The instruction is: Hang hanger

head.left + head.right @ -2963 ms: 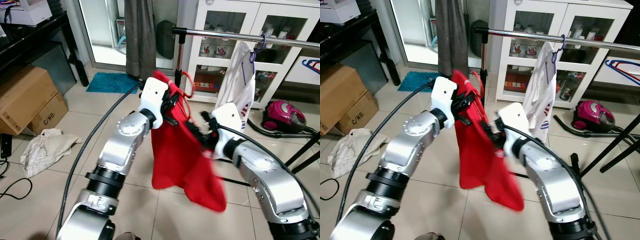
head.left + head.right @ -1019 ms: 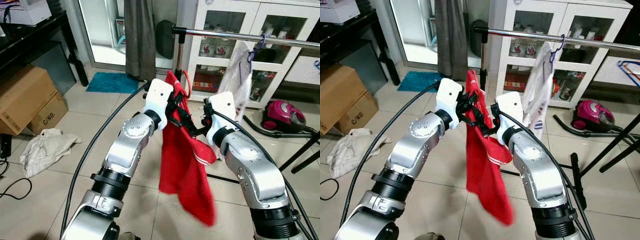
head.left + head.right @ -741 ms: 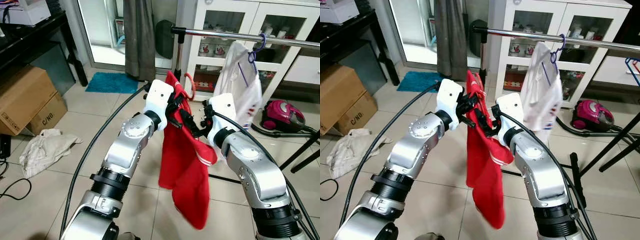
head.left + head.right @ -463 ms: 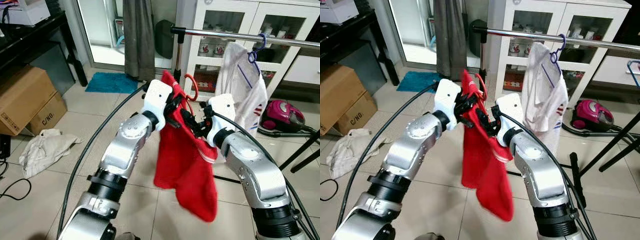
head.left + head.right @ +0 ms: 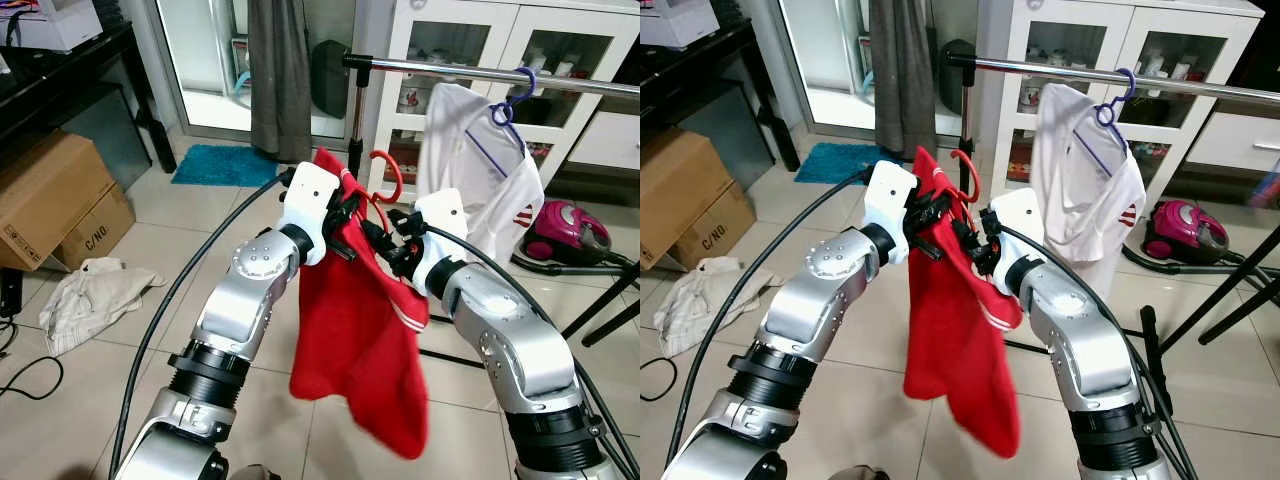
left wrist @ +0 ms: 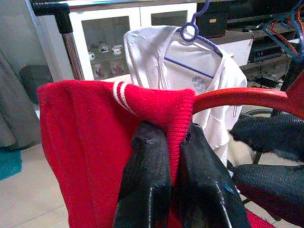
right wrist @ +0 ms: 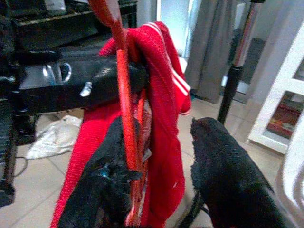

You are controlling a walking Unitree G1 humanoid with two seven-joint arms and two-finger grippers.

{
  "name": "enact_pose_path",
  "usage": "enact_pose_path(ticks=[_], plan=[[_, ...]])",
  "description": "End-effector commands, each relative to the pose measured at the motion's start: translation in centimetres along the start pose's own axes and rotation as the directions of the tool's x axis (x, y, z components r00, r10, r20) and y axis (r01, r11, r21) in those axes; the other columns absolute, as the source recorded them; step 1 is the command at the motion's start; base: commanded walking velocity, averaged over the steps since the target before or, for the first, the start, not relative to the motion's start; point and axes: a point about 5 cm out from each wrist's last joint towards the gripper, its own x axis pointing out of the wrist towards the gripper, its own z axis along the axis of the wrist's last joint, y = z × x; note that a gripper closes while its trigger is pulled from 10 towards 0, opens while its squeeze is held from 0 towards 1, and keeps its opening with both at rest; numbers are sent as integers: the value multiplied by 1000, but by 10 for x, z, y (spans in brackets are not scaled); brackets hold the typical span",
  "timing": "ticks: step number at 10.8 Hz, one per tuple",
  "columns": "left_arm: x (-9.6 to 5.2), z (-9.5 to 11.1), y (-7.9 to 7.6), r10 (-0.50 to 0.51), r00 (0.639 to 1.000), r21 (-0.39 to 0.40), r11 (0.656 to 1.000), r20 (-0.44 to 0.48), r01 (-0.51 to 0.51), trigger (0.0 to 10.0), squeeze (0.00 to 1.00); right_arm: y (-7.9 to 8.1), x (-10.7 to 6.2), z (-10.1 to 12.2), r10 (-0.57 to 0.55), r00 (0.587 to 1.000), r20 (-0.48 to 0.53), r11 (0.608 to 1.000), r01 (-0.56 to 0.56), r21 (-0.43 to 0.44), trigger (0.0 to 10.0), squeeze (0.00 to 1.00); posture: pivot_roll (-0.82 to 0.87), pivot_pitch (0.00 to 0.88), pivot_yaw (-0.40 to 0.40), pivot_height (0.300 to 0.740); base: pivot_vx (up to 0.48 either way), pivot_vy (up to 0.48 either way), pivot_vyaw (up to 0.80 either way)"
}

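While held, red hanger (image 5: 385, 170) hook points up.

A brown cardboard box (image 5: 55, 200) stands on the tiled floor (image 5: 120, 400) beside a dark table (image 5: 60, 75), and a crumpled pale cloth (image 5: 90, 297) lies on the tiles just in front of the box. Farther back a teal mat (image 5: 222, 165) lies before a glass door with a grey curtain (image 5: 280, 70) hanging beside it, and a white glass-fronted cabinet (image 5: 470, 60) holds small crockery. A magenta vacuum cleaner (image 5: 566, 232) sits on the floor near the cabinet.
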Motion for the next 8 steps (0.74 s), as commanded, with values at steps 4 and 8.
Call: enact_pose_path(ticks=[4, 8], plan=[[-6, 18, 7, -11, 996, 5, 1000, 85, 11, 0, 0, -27, -8, 1, -89, 996, -18, 995, 90, 43, 0, 0, 70, 0, 11, 740, 0, 0, 0], [-5, 19, 13, 5, 996, 2, 1000, 85, -6, 0, 0, -28, -11, 7, -95, 995, 6, 994, 95, 47, 0, 0, 63, 0, 26, 740, 0, 0, 0]])
